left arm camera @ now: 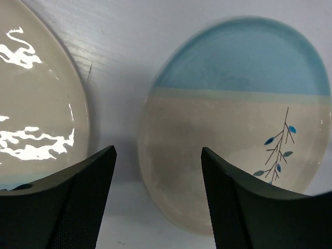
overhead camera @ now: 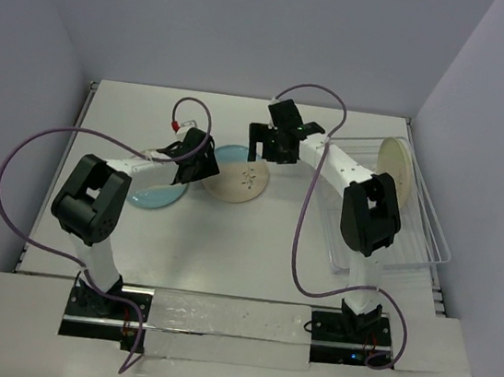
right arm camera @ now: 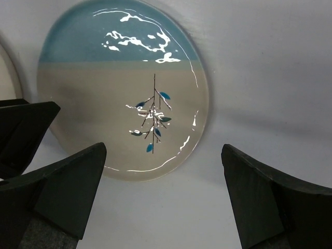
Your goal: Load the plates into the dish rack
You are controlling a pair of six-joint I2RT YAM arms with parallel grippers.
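A cream and light blue plate with a sprig (overhead camera: 242, 180) lies flat mid-table; it shows in the left wrist view (left arm camera: 244, 104) and the right wrist view (right arm camera: 104, 93). A second plate (overhead camera: 156, 197), part light blue, lies to its left under the left arm, and shows in the left wrist view (left arm camera: 36, 104). A third cream plate (overhead camera: 396, 173) stands upright in the clear dish rack (overhead camera: 410, 256) at the right. My left gripper (overhead camera: 197, 165) (left arm camera: 158, 176) is open, low between the two flat plates, its jaws astride the sprig plate's near rim. My right gripper (overhead camera: 262, 148) (right arm camera: 163, 179) is open and empty just beyond the sprig plate's far edge.
Purple cables loop over both arms. The left gripper's dark fingers (right arm camera: 23, 129) show at the left edge of the right wrist view, close to the right gripper. Walls enclose the table at the back and both sides. The rack runs along the right edge.
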